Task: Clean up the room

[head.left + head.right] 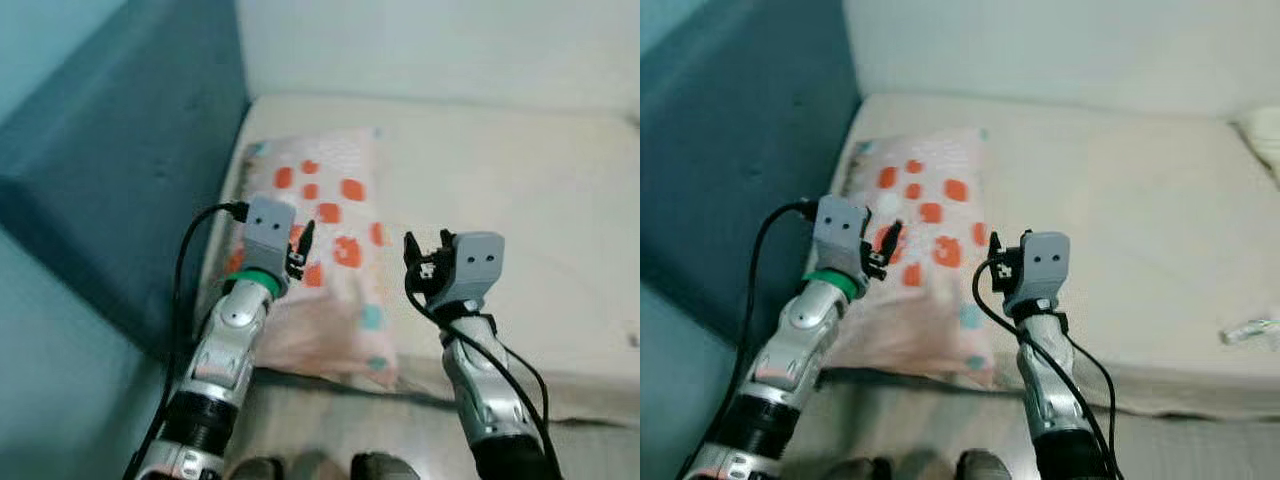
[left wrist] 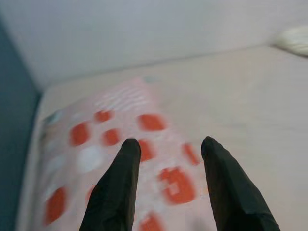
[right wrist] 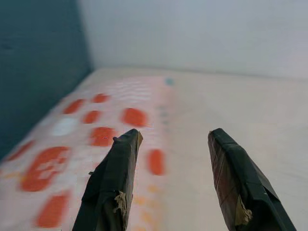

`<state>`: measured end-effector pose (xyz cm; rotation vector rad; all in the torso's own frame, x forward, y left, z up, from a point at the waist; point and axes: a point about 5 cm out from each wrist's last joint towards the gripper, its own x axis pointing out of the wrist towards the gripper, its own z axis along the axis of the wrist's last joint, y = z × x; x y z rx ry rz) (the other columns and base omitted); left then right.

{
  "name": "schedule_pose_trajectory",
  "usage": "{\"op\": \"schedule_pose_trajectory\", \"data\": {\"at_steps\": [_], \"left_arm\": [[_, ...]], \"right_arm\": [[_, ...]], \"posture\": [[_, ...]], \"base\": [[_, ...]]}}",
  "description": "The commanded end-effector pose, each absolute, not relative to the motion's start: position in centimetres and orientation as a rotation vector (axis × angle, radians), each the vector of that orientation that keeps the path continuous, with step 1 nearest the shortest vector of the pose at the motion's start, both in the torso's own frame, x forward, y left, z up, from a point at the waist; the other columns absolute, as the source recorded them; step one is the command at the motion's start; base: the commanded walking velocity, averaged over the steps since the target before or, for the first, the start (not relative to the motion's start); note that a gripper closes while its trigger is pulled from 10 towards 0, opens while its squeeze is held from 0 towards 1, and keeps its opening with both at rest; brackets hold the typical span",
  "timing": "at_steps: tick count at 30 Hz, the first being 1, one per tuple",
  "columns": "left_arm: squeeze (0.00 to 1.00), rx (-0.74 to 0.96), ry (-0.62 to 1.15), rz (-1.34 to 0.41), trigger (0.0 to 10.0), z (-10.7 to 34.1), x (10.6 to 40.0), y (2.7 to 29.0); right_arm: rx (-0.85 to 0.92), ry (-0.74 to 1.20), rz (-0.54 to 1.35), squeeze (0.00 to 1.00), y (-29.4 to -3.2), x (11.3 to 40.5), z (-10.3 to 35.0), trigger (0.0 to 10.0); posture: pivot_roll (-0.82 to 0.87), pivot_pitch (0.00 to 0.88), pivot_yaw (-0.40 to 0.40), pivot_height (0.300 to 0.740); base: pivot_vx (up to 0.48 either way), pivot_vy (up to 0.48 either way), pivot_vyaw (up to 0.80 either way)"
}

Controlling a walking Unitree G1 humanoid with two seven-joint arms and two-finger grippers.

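Both grippers raised over the spotted pillow (image 1: 320, 230) on the bed (image 1: 520, 200).
Left gripper (image 2: 168, 144) and right gripper (image 3: 173, 137) fingers spread apart, holding nothing.

Both arms raised forward; left gripper (image 1: 301, 250), right gripper (image 1: 424, 258) fingers apart.

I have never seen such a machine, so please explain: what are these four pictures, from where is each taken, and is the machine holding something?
This is a humanoid robot with two silver arms. The two wide pictures come from the two eyes of its head camera, looking down at a bed. The other two come from cameras on its wrists, looking along the black jaws. On the mattress lies a pillow with orange spots, beside a blue padded wall. The left gripper hovers above the pillow, the right gripper beside it. Both jaws stand open, and nothing is held.
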<state>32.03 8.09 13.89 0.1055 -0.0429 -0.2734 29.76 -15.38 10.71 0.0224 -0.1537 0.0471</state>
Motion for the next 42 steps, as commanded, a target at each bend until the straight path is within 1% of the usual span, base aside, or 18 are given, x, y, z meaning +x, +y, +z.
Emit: {"op": "schedule_pose_trajectory", "data": {"at_steps": [1,6,11,16,25,36,42], "left_arm": [[0.0,0.125,-0.017,-0.248,10.0,13.2,32.1,8.7],[0.0,0.13,-0.014,-0.244,10.0,13.1,32.1,8.8],[0.0,0.171,0.02,-0.233,10.0,12.4,32.3,9.1],[0.0,0.158,0.1,-0.196,10.0,10.7,32.1,9.9],[0.0,0.146,0.171,-0.141,10.0,9.2,32.1,11.2],[0.0,0.166,0.198,-0.106,10.0,8.6,32.7,11.1],[0.0,0.153,0.234,-0.073,10.0,8.3,33.5,11.5]], "right_arm": [[0.03,-0.133,0.045,0.0,-15.3,29.5,10.1,10.0],[0.03,-0.131,0.046,0.0,-15.2,29.5,10.0,10.0],[0.038,-0.121,0.075,0.0,-14.8,29.7,9.9,10.0],[0.053,-0.096,0.136,0.0,-13.9,29.8,9.6,10.0],[0.055,-0.091,0.164,0.0,-13.3,30.1,9.5,10.0],[0.056,-0.084,0.189,0.0,-12.8,30.3,9.2,10.0],[0.072,-0.083,0.231,0.0,-11.8,30.5,9.3,10.0]], "posture": [[-0.1,0.038,0.042,0.74],[-0.1,0.036,0.042,0.74],[-0.09,0.039,0.041,0.74],[-0.08,0.037,0.037,0.74],[-0.07,0.024,0.03,0.74],[-0.06,0.025,0.029,0.74],[-0.06,0.03,0.022,0.74]], "base": [[0.0,0.0,0.0],[0.0,0.0,0.0],[0.0,0.0,0.0],[0.0,0.0,0.0],[0.0,0.0,0.0],[0.0,0.0,0.0],[0.0,0.0,0.0]]}}
